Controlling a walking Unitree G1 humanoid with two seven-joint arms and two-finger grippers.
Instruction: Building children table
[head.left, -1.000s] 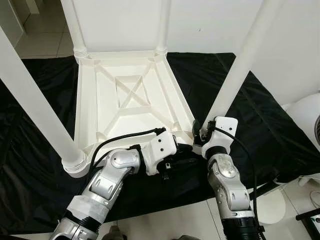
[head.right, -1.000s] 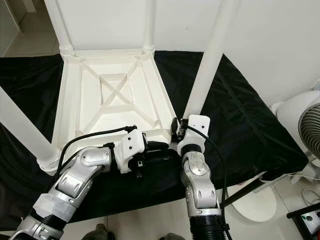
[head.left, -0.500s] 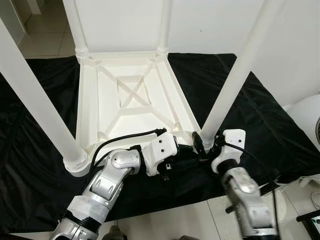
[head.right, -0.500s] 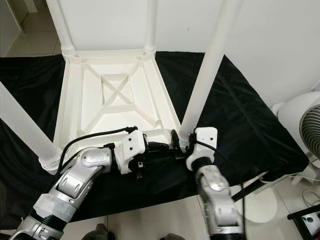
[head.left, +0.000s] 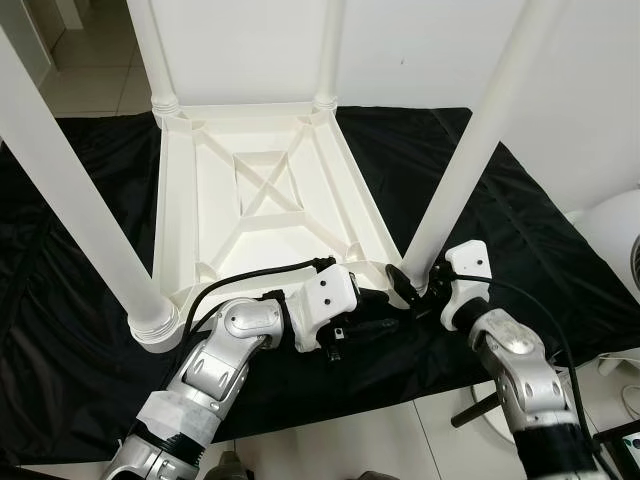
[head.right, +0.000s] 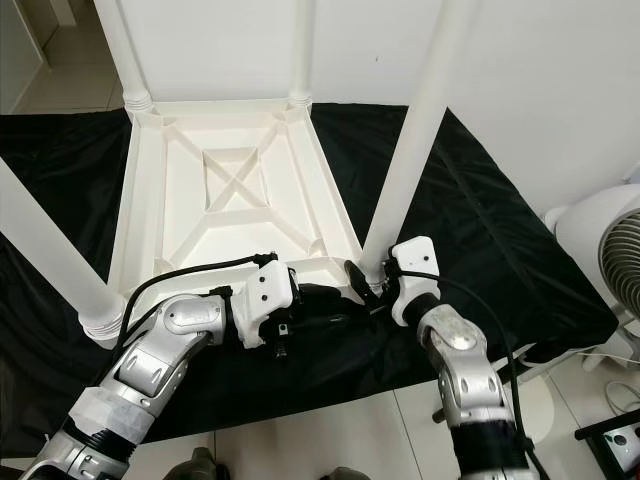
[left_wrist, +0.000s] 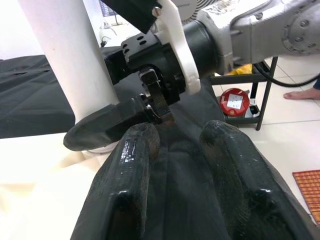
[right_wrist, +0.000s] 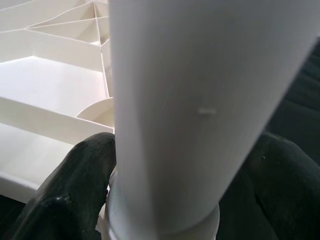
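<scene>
A white plastic children's table (head.left: 260, 200) lies upside down on a black cloth, its legs standing up. My right gripper (head.left: 413, 288) is at the base of the near-right leg (head.left: 468, 150), shut on it. In the right wrist view that leg (right_wrist: 190, 100) sits between the two black fingers (right_wrist: 75, 185). My left gripper (head.left: 375, 318) is held low over the cloth by the table's near edge, pointing at the same leg base. Its fingers (left_wrist: 130, 165) are open with only cloth between them.
The black cloth (head.left: 80, 330) covers a raised work table under the children's table. A white fan (head.right: 610, 260) stands at the right, with tiled floor in front. A black stand with a red object (left_wrist: 234, 101) and a person's foot (left_wrist: 305, 92) lie beyond the cloth.
My right forearm has swung outward to the right and lower, while its gripper stayed at the base of the near-right leg. The left arm has not moved.
</scene>
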